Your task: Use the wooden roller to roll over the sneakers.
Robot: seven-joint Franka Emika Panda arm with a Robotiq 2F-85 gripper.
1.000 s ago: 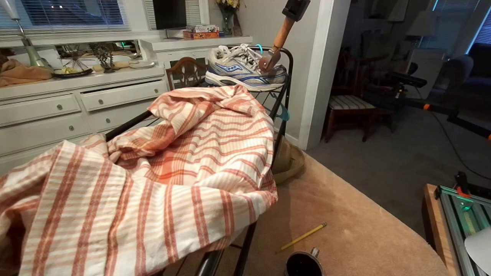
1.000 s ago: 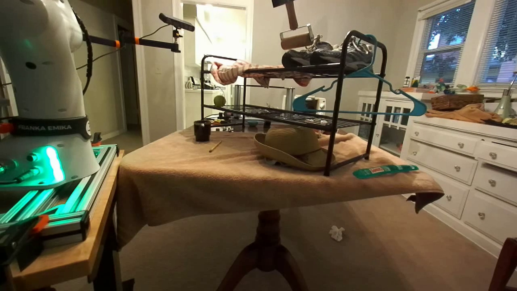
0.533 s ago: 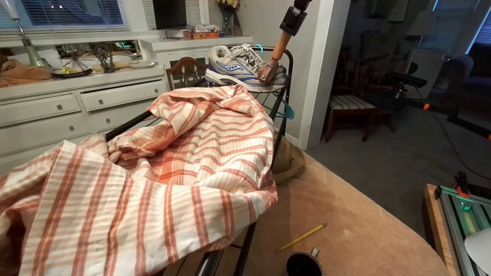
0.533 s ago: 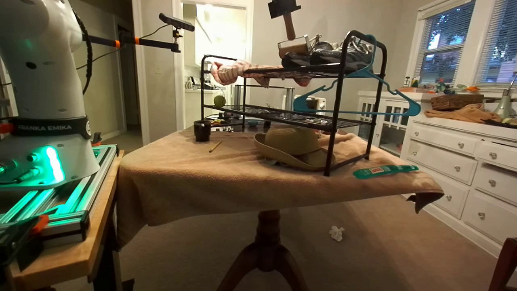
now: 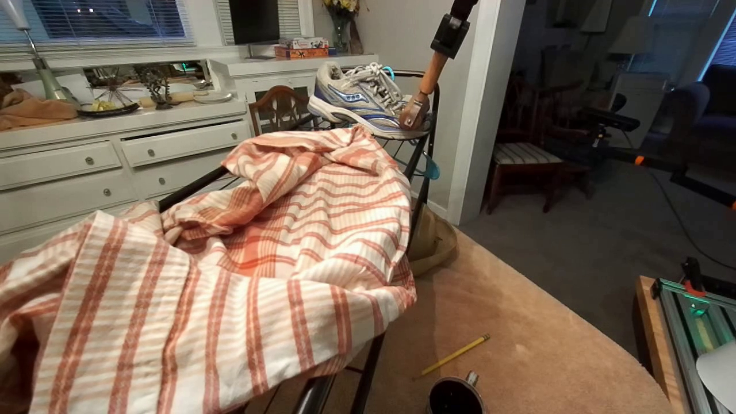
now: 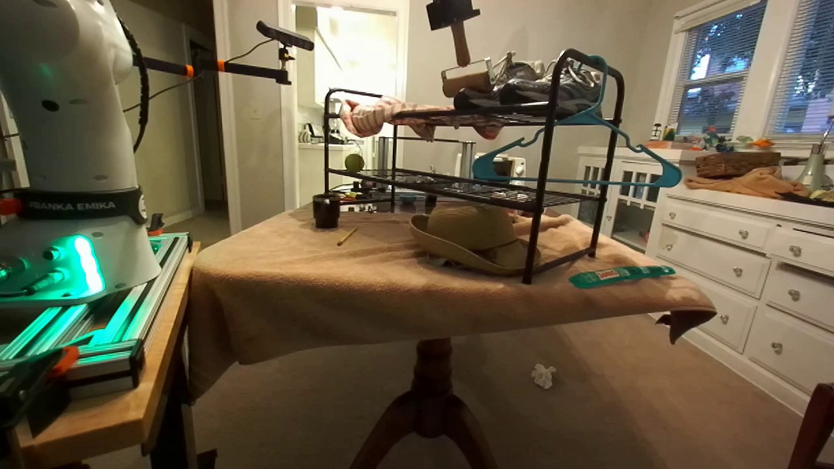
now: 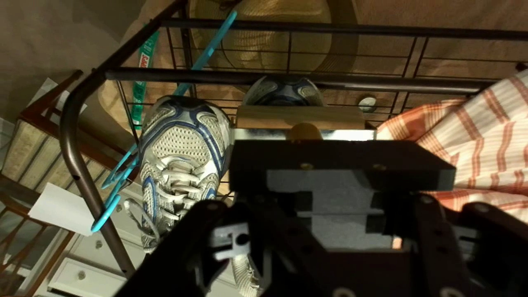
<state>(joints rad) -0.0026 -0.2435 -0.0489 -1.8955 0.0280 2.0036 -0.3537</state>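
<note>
Two sneakers [image 7: 181, 142] stand at one end of a rack [image 6: 535, 225], toes near its edge rail [image 7: 371, 81], the curved end bar [image 7: 69, 123] just beside one of them; open air shows above. A striped cloth [image 5: 287, 236] covers the other end, a blue hanger [image 6: 671, 174] hangs off the end bar, and a hat [image 6: 466, 225] lies beneath. My gripper [image 7: 339, 202] is clamped on the wooden roller [image 7: 268, 117] by its black block [image 7: 342, 159]; the roller is at one toe, touching or not I cannot tell.
</note>
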